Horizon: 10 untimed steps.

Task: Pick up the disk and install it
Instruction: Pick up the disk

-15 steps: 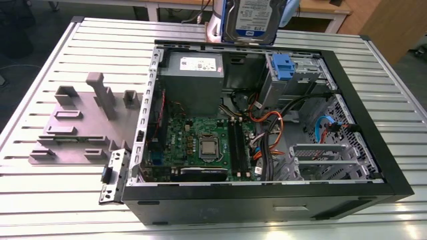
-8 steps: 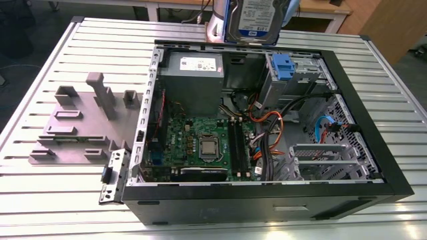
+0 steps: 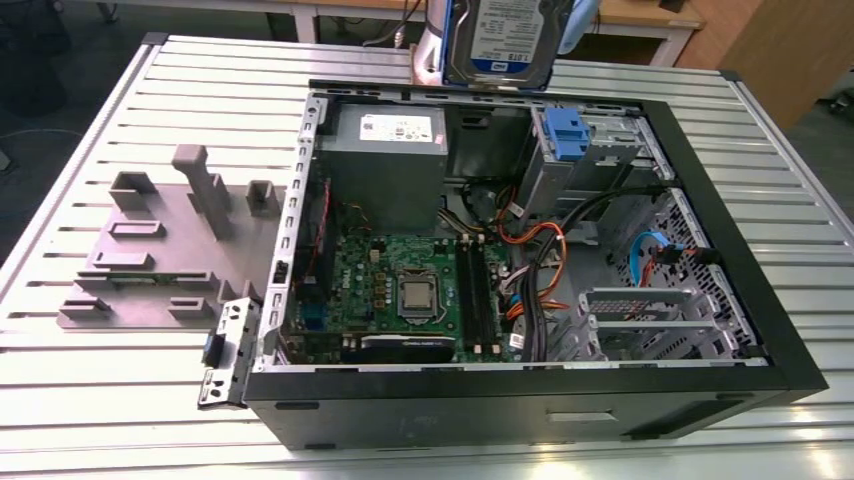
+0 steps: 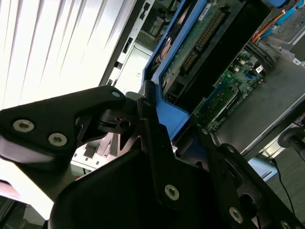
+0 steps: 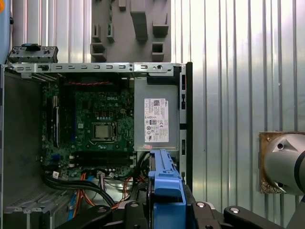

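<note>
In the exterior view the disk [image 3: 505,40] hangs upright, label showing, above the far wall of the open computer case [image 3: 534,390]. It is toward the bench's [image 3: 134,400] far edge, just beyond the drive bay [image 3: 587,140].

In the second wrist view the claw [image 4: 162,121] is clamped on the disk's blue carrier, circuit side showing.

In the first wrist view the carrier sits centred in the claw [image 5: 166,212]. Doing this step well probably calls for a square, slip-free hold that clears the wall and the cables [image 3: 534,235].
</note>
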Each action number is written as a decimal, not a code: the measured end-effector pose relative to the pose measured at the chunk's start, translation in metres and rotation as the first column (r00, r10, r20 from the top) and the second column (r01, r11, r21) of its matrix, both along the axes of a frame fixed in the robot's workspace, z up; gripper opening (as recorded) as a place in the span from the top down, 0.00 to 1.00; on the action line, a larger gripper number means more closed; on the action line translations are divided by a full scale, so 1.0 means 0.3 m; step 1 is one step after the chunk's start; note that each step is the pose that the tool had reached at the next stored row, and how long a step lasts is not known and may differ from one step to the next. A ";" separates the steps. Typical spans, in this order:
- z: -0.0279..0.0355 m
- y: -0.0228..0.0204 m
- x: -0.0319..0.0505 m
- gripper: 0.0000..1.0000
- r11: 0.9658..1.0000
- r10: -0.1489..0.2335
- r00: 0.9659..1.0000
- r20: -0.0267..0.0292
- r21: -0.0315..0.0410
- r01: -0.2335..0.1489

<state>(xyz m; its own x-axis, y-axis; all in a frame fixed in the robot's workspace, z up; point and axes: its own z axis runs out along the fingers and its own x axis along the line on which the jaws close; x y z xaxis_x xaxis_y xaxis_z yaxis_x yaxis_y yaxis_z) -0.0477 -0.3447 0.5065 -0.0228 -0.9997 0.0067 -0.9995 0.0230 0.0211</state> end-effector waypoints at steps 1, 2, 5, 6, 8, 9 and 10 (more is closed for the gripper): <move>0.000 0.000 0.000 0.64 1.000 0.000 1.000 0.000 0.000 0.000; 0.000 0.000 0.000 0.64 1.000 0.000 1.000 0.000 0.000 0.000; 0.000 0.000 -0.001 0.64 1.000 0.000 1.000 0.000 0.000 0.000; 0.000 0.000 -0.001 0.64 1.000 0.000 1.000 0.000 0.000 0.000; 0.000 0.000 -0.002 0.64 1.000 0.000 1.000 0.000 0.000 0.000; 0.000 0.000 -0.002 0.64 1.000 0.000 1.000 0.000 0.000 0.000; 0.000 0.000 -0.004 0.64 1.000 0.000 1.000 0.000 0.000 0.000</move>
<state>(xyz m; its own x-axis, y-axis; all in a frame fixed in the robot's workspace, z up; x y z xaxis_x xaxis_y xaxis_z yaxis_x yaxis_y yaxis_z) -0.0489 -0.3447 0.5065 -0.0229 -0.9997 0.0065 -0.9995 0.0230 0.0210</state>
